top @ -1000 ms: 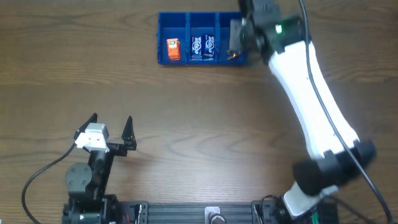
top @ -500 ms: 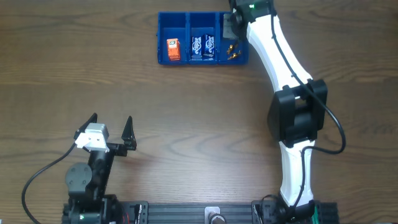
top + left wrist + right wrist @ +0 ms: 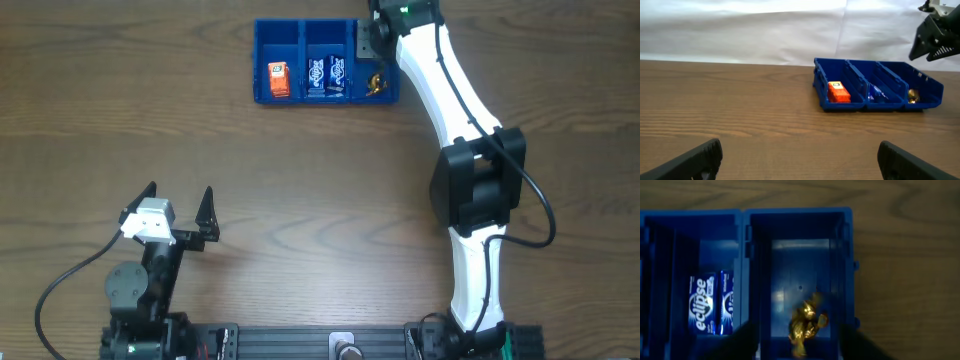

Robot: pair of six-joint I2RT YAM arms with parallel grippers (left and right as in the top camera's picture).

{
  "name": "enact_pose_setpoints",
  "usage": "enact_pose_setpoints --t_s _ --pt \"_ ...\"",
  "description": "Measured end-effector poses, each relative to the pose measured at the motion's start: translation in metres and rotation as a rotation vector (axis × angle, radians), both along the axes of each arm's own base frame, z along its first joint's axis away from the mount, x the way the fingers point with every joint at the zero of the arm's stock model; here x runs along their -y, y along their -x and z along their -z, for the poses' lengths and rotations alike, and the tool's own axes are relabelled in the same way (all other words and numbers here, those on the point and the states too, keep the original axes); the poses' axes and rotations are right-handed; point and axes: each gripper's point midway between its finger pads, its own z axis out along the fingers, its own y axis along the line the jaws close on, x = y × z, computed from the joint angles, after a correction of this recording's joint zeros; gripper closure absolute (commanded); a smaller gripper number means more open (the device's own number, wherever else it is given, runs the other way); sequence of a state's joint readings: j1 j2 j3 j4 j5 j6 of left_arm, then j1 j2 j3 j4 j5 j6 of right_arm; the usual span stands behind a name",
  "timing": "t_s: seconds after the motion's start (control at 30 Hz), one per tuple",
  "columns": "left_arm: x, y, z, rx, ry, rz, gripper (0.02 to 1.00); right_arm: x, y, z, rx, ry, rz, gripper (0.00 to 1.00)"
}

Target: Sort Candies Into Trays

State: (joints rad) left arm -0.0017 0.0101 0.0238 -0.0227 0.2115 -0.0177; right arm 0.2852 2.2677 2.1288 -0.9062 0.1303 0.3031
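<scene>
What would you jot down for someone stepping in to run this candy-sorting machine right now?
Left gripper: open, holding nothing, raised over the table near its base.
Right gripper: open, holding nothing, above the right compartment of the blue tray.
Candies, seen from above: orange candy in the left compartment, blue packets in the middle, gold candy in the right.
Done: every candy in sight lies in a compartment, sorted by kind.
Left: probably just pulling the right arm back from the tray.
</scene>
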Motion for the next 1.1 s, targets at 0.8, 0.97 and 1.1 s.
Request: enact_pose_setpoints --t_s 0.8,0.97,1.1 --pt "0.0 0.0 0.0 0.0 0.0 0.0 0.02 0.136 0.258 -0.217 0.592 0.001 0.17 0.003" --pt "0.0 0.0 0.0 -0.001 0.0 0.0 0.02 0.163 0.311 -0.169 0.701 -0.016 0.248 0.003" --pt "0.0 0.0 0.0 -0.001 0.0 0.0 0.02 0.157 0.34 -0.148 0.851 -0.064 0.215 0.003"
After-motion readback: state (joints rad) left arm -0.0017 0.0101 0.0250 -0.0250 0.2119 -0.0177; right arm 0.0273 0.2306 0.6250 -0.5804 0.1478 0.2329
